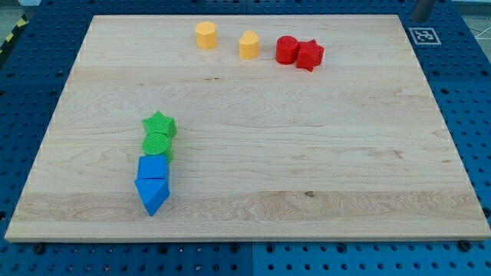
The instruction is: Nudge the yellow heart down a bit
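Blue blocks point(153, 186) sat nearest, irrelevant. Tip was barely in view; no jaws on this rig, state unknowable. Yellow heart point(248, 44) sat at view's top, between yellow hexagon point(205, 35) and red cylinder point(287, 50). Risk: off-centre push spinning heart sideways into red cylinder.

Barely in view: only a short grey stub point(422, 8) at the view's top right edge, part of the arm. My tip just showing there.

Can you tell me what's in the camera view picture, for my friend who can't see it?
A wooden board holds eight small blocks, and my tip is barely visible. Near the view's top sit a yellow hexagon, a yellow heart, a red cylinder and a red star. At lower left, a green star, green cylinder, blue cube and blue triangle line up.
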